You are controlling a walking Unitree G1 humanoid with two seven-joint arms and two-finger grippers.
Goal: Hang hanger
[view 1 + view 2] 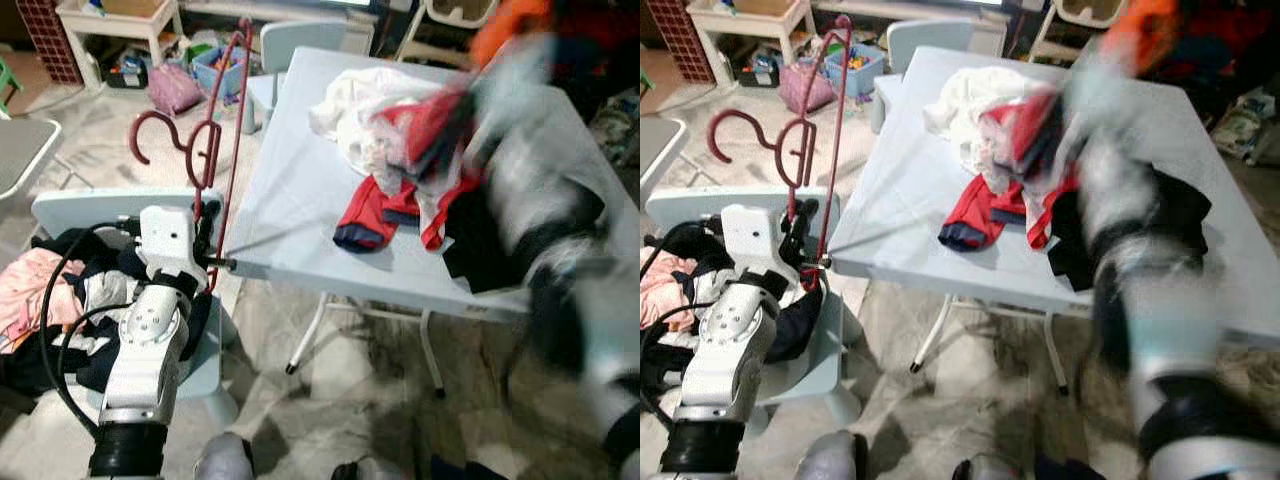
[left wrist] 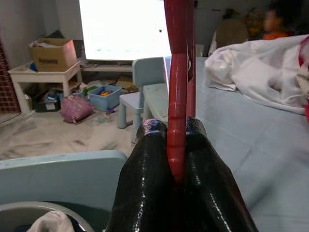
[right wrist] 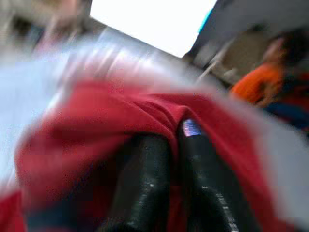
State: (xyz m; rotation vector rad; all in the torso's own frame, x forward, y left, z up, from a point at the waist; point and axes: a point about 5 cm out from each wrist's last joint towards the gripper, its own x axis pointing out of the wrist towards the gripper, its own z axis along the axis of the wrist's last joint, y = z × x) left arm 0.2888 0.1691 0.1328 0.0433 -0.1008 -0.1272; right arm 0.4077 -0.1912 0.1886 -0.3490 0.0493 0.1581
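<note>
A dark red hanger [image 1: 222, 150] stands upright at the left edge of the pale blue table [image 1: 290, 200], its hook [image 1: 150, 125] pointing left. My left gripper [image 1: 212, 262] is shut on the hanger's lower part, and the left wrist view shows the fingers [image 2: 154, 159] clamped on the red bar [image 2: 177, 72]. My right arm [image 1: 540, 190] is a blur over the table's right side. In the right wrist view my right gripper [image 3: 171, 133] is shut in the red garment [image 3: 87, 121]. That garment [image 1: 385, 205] lies in a pile with white cloth [image 1: 350, 100] and a dark garment [image 1: 480, 240].
A pale blue chair [image 1: 90, 205] heaped with laundry [image 1: 40, 285] stands under my left arm. Behind the table are a small blue chair [image 1: 290, 45], a white side table [image 1: 115, 20], a pink bag [image 1: 172, 88] and a blue bin [image 1: 220, 65]. A person in orange [image 3: 256, 79] sits beyond the table.
</note>
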